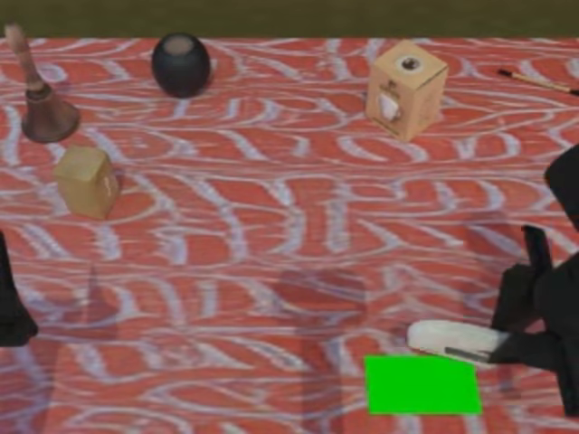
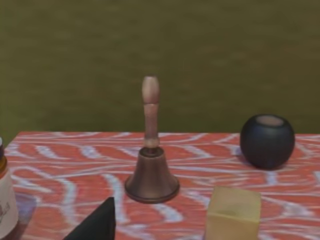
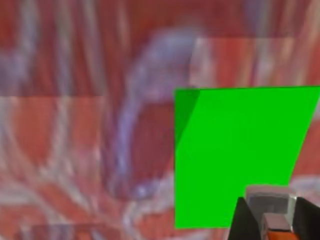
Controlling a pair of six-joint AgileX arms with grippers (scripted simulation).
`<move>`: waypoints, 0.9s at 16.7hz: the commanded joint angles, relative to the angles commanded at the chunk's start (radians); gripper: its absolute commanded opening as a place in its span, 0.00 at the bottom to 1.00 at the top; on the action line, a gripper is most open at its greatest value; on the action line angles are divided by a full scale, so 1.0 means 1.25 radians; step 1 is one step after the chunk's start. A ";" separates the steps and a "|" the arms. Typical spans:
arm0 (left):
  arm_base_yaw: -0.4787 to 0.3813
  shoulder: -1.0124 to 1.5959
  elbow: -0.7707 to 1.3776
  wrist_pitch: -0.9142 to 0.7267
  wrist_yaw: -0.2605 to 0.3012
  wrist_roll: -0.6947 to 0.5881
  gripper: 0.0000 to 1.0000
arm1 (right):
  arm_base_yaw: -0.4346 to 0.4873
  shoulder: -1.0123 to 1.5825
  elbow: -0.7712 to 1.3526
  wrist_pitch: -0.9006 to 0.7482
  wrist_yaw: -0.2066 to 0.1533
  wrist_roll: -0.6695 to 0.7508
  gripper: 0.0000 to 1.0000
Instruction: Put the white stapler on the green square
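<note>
The white stapler (image 1: 455, 340) hangs just past the far edge of the green square (image 1: 422, 384), near the table's front right. My right gripper (image 1: 503, 346) is shut on the stapler's right end and reaches in from the right. In the right wrist view the stapler's grey end (image 3: 269, 202) sits between the dark fingers (image 3: 242, 222), with the green square (image 3: 235, 155) beyond and below it. My left gripper (image 1: 11, 316) is parked at the left edge; one dark finger (image 2: 100, 225) shows far to one side, with nothing near it.
A brown bell (image 1: 41, 104), a dark round pot (image 1: 181, 65) and a yellow block (image 1: 87, 181) stand at the back left. A wooden box (image 1: 406, 88) and a thin stick (image 1: 538, 81) lie at the back right. A bottle (image 2: 5, 200) stands by the left arm.
</note>
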 joint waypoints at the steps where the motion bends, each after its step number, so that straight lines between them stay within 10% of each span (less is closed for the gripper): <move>1: 0.000 0.000 0.000 0.000 0.000 0.000 1.00 | 0.018 0.019 -0.017 0.042 0.002 0.016 0.00; 10: 0.000 0.000 0.000 0.000 0.000 0.000 1.00 | 0.080 0.079 -0.071 0.186 0.012 0.075 0.00; 15: 0.000 0.000 0.000 0.000 0.000 0.000 1.00 | 0.080 0.079 -0.071 0.186 0.012 0.075 0.38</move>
